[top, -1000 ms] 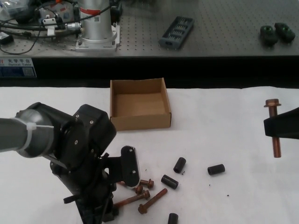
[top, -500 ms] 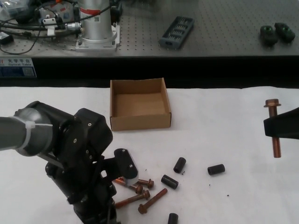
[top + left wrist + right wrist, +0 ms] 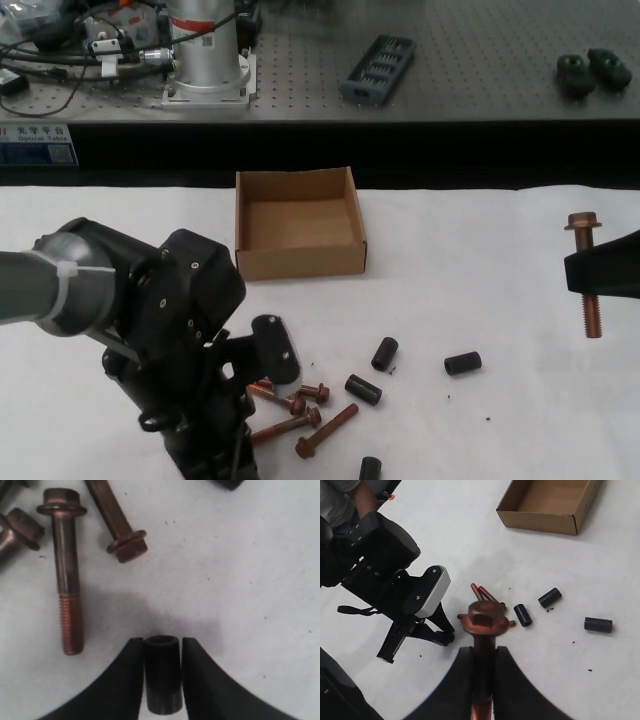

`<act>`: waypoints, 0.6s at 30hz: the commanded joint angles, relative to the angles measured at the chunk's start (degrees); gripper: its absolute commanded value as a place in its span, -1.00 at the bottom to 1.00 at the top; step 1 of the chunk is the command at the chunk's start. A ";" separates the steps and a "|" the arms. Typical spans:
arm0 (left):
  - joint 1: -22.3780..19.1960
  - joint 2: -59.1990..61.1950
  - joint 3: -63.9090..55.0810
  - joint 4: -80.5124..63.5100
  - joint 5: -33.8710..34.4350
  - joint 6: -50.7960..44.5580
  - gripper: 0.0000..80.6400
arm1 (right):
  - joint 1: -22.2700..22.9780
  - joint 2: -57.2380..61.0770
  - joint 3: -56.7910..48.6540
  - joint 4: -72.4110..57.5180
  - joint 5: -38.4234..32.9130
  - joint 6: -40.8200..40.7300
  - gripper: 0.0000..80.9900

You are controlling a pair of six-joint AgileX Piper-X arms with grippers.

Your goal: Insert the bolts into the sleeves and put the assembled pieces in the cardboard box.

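The white bench (image 3: 480, 250) carried the box (image 3: 300, 262) at its far middle, with loose bolts (image 3: 300, 405) and sleeves (image 3: 385, 352) scattered in front of it. The left gripper (image 3: 162, 650) was clamped on a sleeve (image 3: 162, 680), held by its sides between the fingers (image 3: 125, 685) with the bore facing outward, low over the bench just beside two bolts, while well off to the right the right gripper (image 3: 483, 652) pinched a bolt (image 3: 483, 617) by the shank, head up. Both parts looked small, light and rigid (the smooth round sleeve likely to roll or slip), so the side grip that left the bore open seemed right, as did a mid-shank hold that left the thread free.
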 commanded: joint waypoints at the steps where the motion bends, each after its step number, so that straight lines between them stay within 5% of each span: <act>1: -0.14 0.05 1.34 3.09 -1.98 5.16 -0.47 | 0.06 -0.47 -0.16 -0.18 -0.79 -0.45 -0.89; 8: -0.14 0.21 5.41 3.98 -5.31 3.22 -0.28 | 0.06 -0.47 -0.16 -0.18 -0.79 -0.45 -0.89; 18: -0.14 0.21 5.10 1.39 -6.84 -1.26 -0.74 | 0.06 -0.47 -0.16 -1.10 -0.79 -0.47 -0.89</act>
